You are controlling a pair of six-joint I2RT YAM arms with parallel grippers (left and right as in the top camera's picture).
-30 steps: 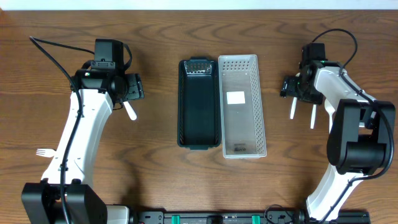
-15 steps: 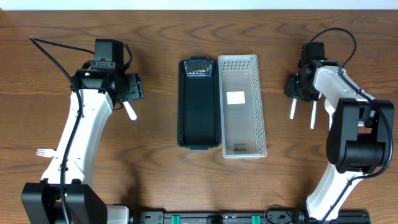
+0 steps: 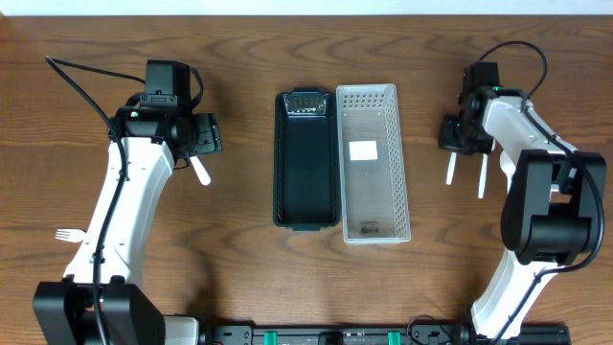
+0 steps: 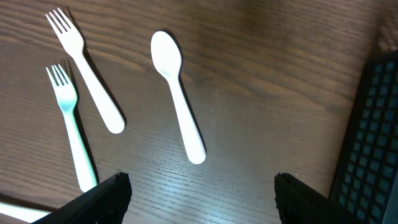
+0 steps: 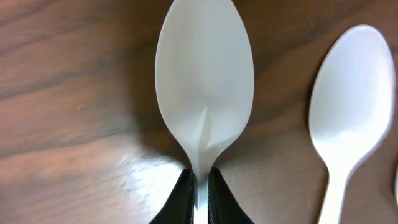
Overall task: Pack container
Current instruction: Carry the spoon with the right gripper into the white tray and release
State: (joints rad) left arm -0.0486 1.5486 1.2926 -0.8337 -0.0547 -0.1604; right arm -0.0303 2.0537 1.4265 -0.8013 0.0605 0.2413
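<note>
Overhead, a black container (image 3: 306, 158) and a clear container (image 3: 374, 163) are seen side by side, touching, at the middle of the table (image 3: 239, 57). The left pincer (image 3: 209, 134) is held well left of the black container, with a left spoon (image 3: 199, 171) just beside it on the wood, and a lone fork (image 3: 65, 234) is seen near the table's left edge. The right pincer (image 3: 454, 134) is placed well right of the clear container, over the upper ends of a gripped spoon (image 3: 450, 170) and a second spoon (image 3: 483, 177), which lie near each other. In the left wrist view, the left pincer's jaws are spread wide and nothing is held; a white fork, a pale green fork and the left spoon are seen flat on the wood, and a corner of the black container shows at the right edge. In the right wrist view, the right pincer is closed narrowly on the neck of the gripped spoon, whose bowl points away from the fingers (image 5: 180, 193); the second spoon lies apart to its right.
</note>
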